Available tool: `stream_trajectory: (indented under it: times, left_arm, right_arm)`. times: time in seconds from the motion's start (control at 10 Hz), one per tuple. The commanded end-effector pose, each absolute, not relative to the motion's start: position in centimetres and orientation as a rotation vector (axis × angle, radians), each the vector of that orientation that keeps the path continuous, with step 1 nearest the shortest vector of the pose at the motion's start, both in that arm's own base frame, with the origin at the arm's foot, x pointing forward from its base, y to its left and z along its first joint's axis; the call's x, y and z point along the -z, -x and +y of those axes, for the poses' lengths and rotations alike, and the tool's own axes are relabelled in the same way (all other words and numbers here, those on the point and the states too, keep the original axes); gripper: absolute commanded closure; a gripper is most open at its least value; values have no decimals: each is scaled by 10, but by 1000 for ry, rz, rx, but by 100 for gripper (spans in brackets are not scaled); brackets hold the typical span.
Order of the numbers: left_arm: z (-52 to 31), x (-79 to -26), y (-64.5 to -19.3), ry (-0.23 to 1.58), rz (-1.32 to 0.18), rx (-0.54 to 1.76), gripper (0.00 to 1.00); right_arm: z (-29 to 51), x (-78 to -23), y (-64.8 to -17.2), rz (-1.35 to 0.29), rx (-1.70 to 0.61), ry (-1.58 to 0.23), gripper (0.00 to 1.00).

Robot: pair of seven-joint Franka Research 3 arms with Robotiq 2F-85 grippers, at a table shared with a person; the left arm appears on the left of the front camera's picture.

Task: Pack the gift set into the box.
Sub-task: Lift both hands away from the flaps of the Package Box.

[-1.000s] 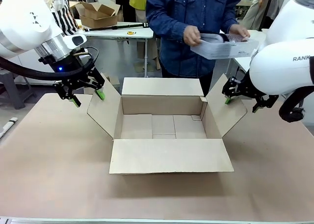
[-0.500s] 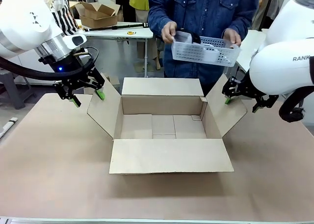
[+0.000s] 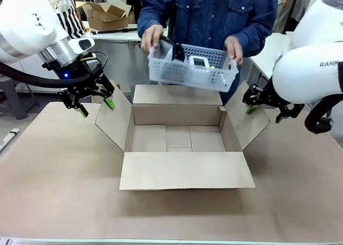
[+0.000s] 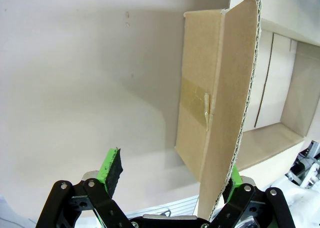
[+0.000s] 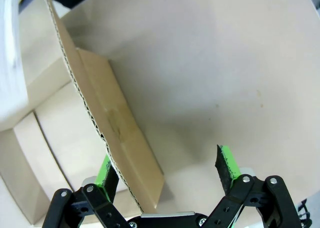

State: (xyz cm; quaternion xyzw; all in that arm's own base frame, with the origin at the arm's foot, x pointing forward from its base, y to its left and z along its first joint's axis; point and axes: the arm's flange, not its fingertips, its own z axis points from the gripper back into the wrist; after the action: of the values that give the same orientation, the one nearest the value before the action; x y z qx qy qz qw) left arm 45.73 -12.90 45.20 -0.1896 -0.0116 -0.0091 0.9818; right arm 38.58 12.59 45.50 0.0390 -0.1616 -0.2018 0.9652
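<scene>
The person holds the gift set (image 3: 187,72), a pale perforated basket with a white gadget (image 3: 199,62) and a black item (image 3: 177,52) in it, tilted in the air above the far flap of the box (image 3: 177,115). The brown box lies open mid-table with all four flaps spread. My left gripper (image 3: 95,106) is open astride the left flap (image 3: 114,121); in the left wrist view the flap (image 4: 215,103) runs between the pads, close to one finger of the gripper (image 4: 172,175). My right gripper (image 3: 262,114) is open astride the right flap (image 5: 115,118), (image 5: 165,167).
The person stands at the far side, one hand (image 3: 153,38) on each end of the basket. The brown table top (image 3: 53,175) is bare around the box. Behind stand a smaller cardboard box (image 3: 107,14) and a striped bag (image 3: 72,21).
The person has swung the basket from the far right to the left and lower, over the box's far side. Neither arm has moved.
</scene>
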Motion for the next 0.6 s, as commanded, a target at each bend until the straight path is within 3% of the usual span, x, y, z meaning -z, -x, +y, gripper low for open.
stream_trajectory:
  times: [0.0, 0.5]
  left_arm:
    - [-129, -454, -457, 359, -23, 4, 0]
    - [-129, -454, -457, 359, -23, 4, 0]
  right_arm:
    - [127, -457, -387, -328, 421, -76, 0]
    - [127, -457, -387, -328, 421, -76, 0]
